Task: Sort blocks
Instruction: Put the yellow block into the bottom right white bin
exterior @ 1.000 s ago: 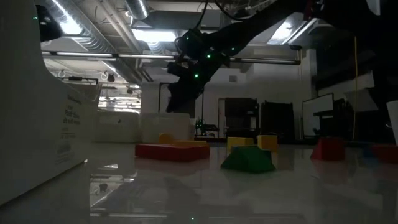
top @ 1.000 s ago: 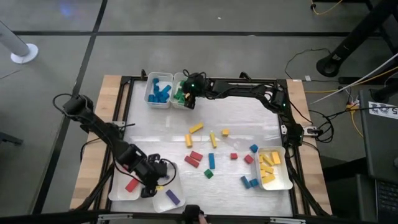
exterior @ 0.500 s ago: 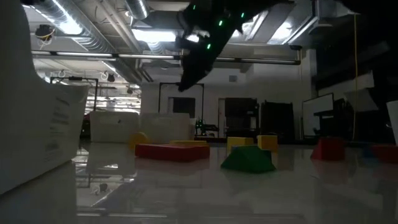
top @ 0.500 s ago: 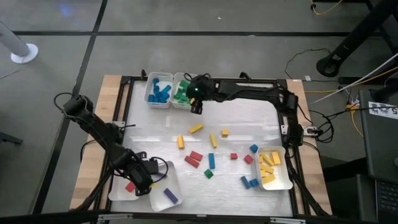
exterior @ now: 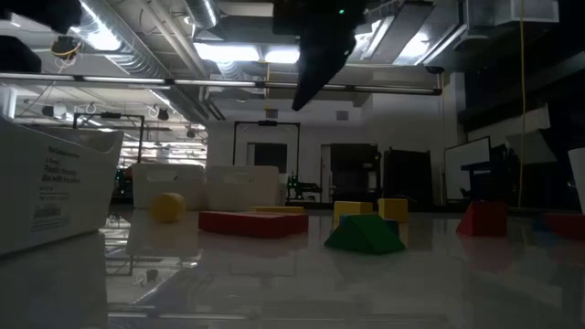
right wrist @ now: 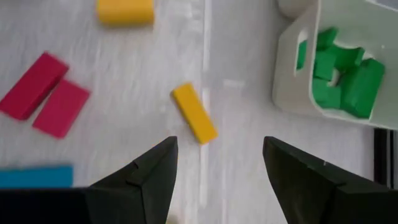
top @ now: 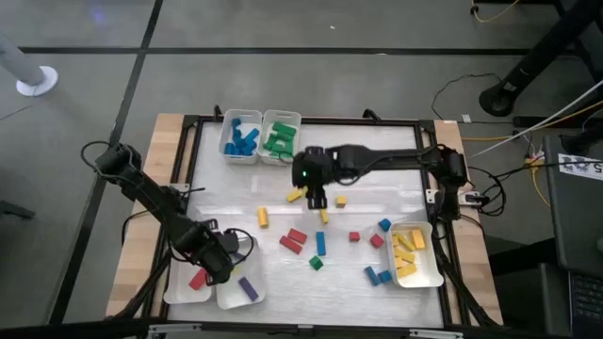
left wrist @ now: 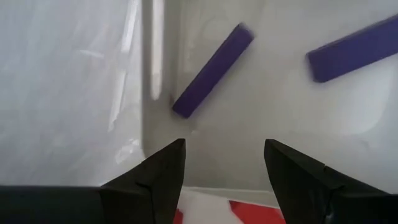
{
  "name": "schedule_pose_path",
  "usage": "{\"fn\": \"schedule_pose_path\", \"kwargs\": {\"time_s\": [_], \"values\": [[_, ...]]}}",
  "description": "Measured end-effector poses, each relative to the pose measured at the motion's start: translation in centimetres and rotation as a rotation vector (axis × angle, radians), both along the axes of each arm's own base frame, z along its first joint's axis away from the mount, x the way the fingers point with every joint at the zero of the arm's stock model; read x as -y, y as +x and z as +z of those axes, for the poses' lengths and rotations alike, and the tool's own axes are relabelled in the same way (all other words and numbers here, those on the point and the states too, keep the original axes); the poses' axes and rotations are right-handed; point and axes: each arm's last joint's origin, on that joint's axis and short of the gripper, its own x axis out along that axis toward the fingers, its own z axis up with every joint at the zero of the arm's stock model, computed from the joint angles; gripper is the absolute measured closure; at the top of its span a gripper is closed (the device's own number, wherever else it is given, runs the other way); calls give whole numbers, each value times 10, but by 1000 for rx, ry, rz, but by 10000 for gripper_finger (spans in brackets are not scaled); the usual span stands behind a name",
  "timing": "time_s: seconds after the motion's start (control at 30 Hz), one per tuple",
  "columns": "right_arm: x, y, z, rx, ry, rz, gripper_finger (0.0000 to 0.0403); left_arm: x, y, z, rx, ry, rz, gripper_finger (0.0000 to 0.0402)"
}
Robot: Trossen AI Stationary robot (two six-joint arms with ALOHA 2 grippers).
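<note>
High view from overhead: a white table (top: 377, 179) ringed by a dark frame, with small solid-coloured toy blocks (top: 318, 243) scattered over its middle in red, yellow, blue and green. The right gripper (top: 317, 195) hovers over the table's centre, just beside a yellow bar block (top: 297, 194); its wrist view shows its two dark fingers (right wrist: 149, 177) spread apart with nothing between them, above that yellow bar (right wrist: 194, 113) and two red bars (right wrist: 45, 94). At the far edge sit a white tray of blue blocks (top: 241, 138) and a white tray of green blocks (top: 280, 136). A white tray of yellow blocks (top: 412, 254) sits at the near right. The left gripper (top: 219, 266) hangs at the near left, fingers parted and empty, over a white tray with purple bars (top: 247, 287); beside it a tray holds what seem to be red blocks (top: 198, 280).
</note>
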Motion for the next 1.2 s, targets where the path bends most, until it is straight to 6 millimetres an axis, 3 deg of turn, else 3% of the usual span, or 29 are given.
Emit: {"fn": "schedule_pose_path", "kwargs": {"time_s": [0.27,0.43,0.57,0.7,0.9,1.2], "values": [[-30,-11,0,-91,-98,8,169,4,24,44,181,6,-201,194],[-34,-15,-1,-129,-119,14,169,-9,32,63,272,321,-477,194],[-34,-16,-2,-131,-101,-30,169,-25,31,63,147,562,-754,194],[-34,-18,-3,-150,-85,-52,169,-46,25,49,-60,612,-842,194],[-34,-19,-3,-155,-84,-53,169,-70,13,11,-310,629,-1015,194],[-34,-18,-3,-149,-73,-78,169,-82,8,-37,-328,499,-1202,194]]}}
